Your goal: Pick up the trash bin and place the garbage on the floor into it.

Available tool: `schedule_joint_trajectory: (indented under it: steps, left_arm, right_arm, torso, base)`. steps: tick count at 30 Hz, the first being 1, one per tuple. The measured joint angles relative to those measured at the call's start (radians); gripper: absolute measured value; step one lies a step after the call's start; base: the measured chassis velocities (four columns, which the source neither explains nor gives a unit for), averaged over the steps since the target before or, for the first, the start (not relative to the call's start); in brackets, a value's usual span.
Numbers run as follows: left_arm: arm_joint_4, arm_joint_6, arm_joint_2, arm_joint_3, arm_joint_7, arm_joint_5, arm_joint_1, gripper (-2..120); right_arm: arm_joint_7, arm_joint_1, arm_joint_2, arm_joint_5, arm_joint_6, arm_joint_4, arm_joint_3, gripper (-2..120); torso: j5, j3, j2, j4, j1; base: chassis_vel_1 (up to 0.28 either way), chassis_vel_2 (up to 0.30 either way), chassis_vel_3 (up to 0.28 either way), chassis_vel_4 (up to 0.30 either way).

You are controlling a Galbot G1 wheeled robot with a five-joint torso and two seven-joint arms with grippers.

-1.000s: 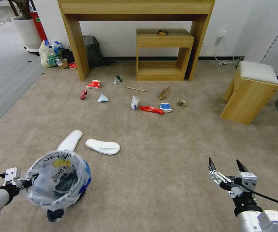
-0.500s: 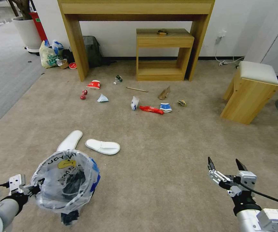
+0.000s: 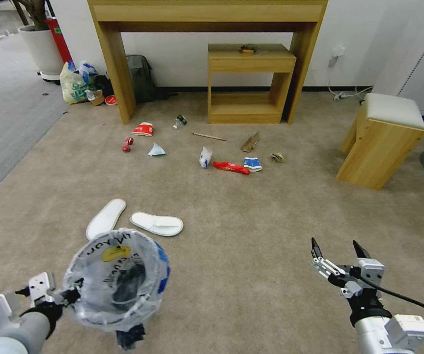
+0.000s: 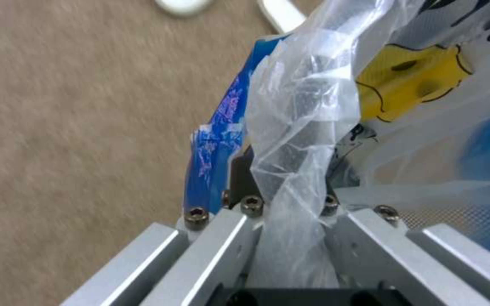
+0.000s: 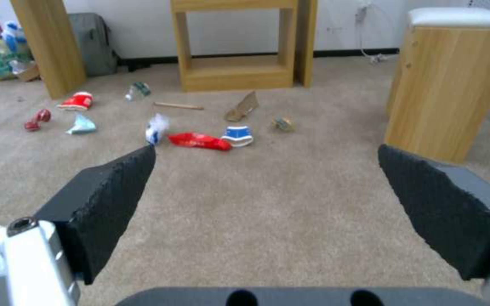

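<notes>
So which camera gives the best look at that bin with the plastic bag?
The head view: the trash bin shows whole, mouth up, held at its rim by the left gripper. The left wrist view catches crinkled bag pinched close up. The right wrist view faces floor litter between the open right gripper.

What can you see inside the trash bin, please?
Inside the trash bin, held by the left gripper, a crinkly plastic liner with dark patches; the liner hides whether litter lies within.
</notes>
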Motion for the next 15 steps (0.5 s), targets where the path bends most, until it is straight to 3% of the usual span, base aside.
schedule_joint_trajectory:
  steps: [5, 15]
  left_arm:
    - [0.002, 0.0, -0.003, 0.059, -0.058, 0.006, 0.002, 0]
    - [0.002, 0.0, -0.001, 0.078, -0.125, 0.015, -0.007, 0]
  right_arm:
    - [-0.001, 0.012, -0.004, 0.003, -0.015, 0.012, -0.001, 100]
    - [-0.002, 0.016, 0.002, -0.002, -0.026, 0.024, -0.003, 100]
  torso:
    - [0.0001, 0.0, 0.0, 0.0, 0.0]
    - [0.0001, 0.0, 0.0, 0.0, 0.0]
  base:
    - [0.0, 0.0, 0.0, 0.0]
    - [0.0, 0.0, 0.0, 0.0]
